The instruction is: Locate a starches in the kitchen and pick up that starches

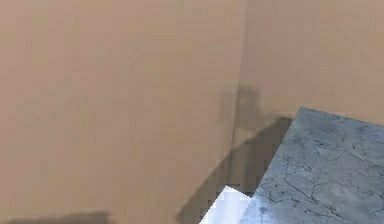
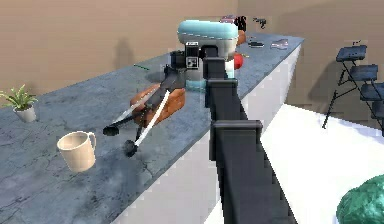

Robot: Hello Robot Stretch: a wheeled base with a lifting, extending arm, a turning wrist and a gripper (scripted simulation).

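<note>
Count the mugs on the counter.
1. The mug stands on the counter at the arm side view's lower left, right of the plant. Others could be hidden behind the arm or the teal appliance.

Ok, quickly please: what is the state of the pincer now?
Pincer: cannot tell if it holds anything; a brown loaf-shaped thing lies on the counter at its far end.
</note>
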